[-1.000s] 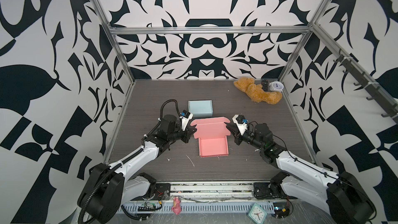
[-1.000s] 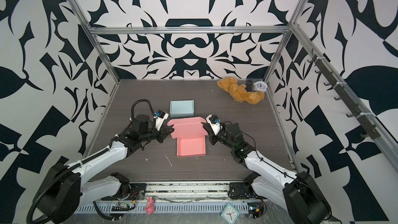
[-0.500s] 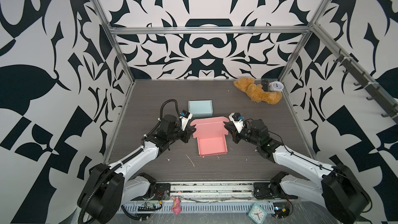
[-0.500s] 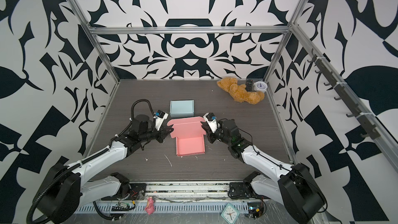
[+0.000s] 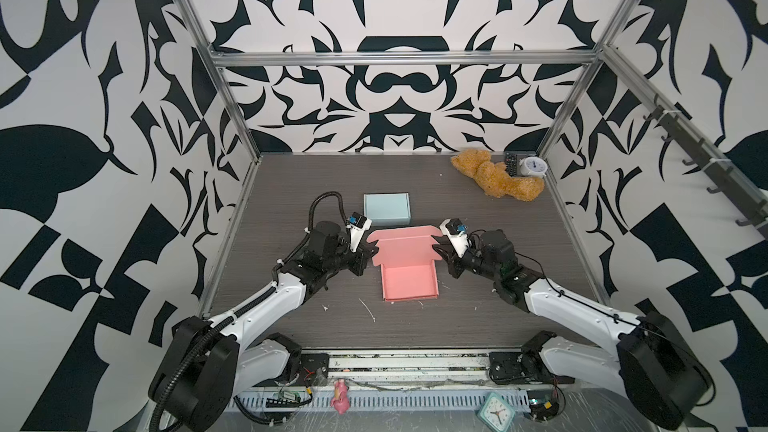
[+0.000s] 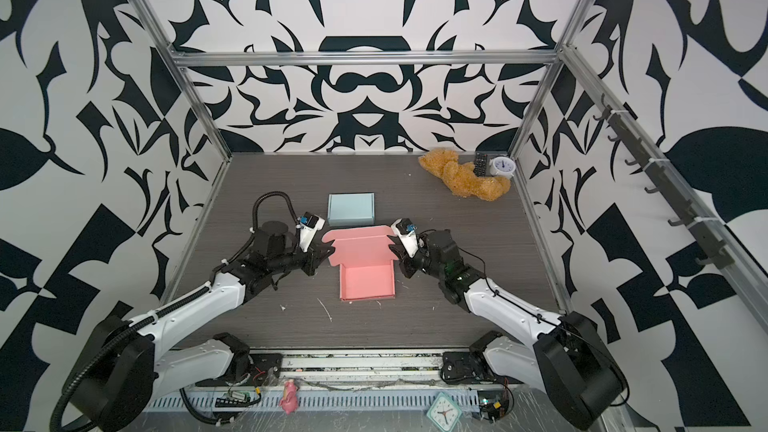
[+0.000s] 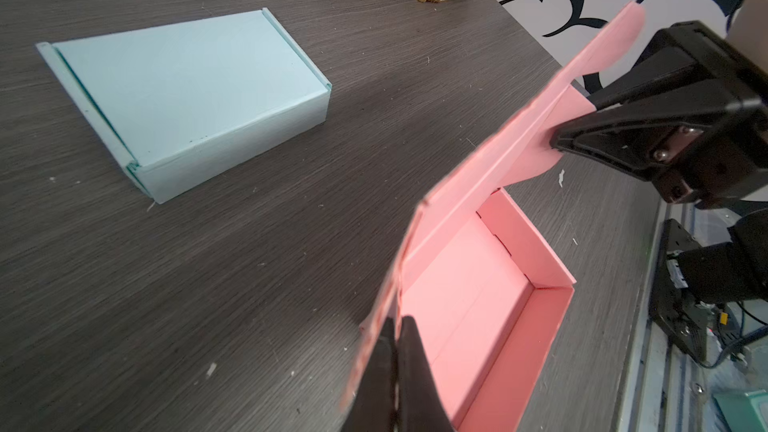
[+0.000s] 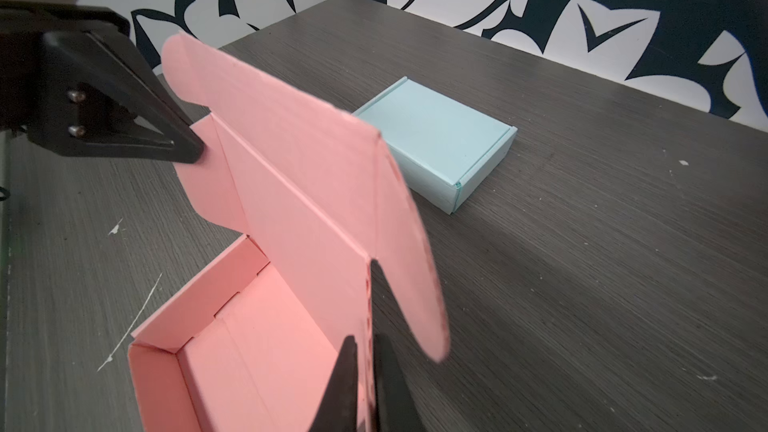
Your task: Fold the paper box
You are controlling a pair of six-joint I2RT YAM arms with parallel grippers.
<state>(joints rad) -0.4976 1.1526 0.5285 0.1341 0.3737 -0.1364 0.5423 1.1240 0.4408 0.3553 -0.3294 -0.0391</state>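
**A:** Where is the pink paper box (image 5: 409,282)?

**B:** At the middle of the table (image 5: 478,322), with its open tray facing up. The lid (image 5: 403,245) rises tilted from the tray's 12 o'clock edge.

**A:** And the left gripper (image 5: 369,257)?

**B:** It is at the lid's 9 o'clock side, clenched on the left ear flap (image 8: 210,189). Its wrist view shows the fingers tight against the card.

**A:** The right gripper (image 5: 438,253)?

**B:** It is at the lid's 3 o'clock side. Its fingers (image 8: 347,380) stand on either side of the right ear flap (image 8: 411,268) with a thin gap. Whether they pinch it I cannot tell.

**A:** Anything else nearby?

**B:** A closed light blue box (image 5: 386,206) lies just beyond the lid toward 12 o'clock, apart from it. A brown teddy bear (image 5: 496,180) lies well away, near the 1 o'clock corner.
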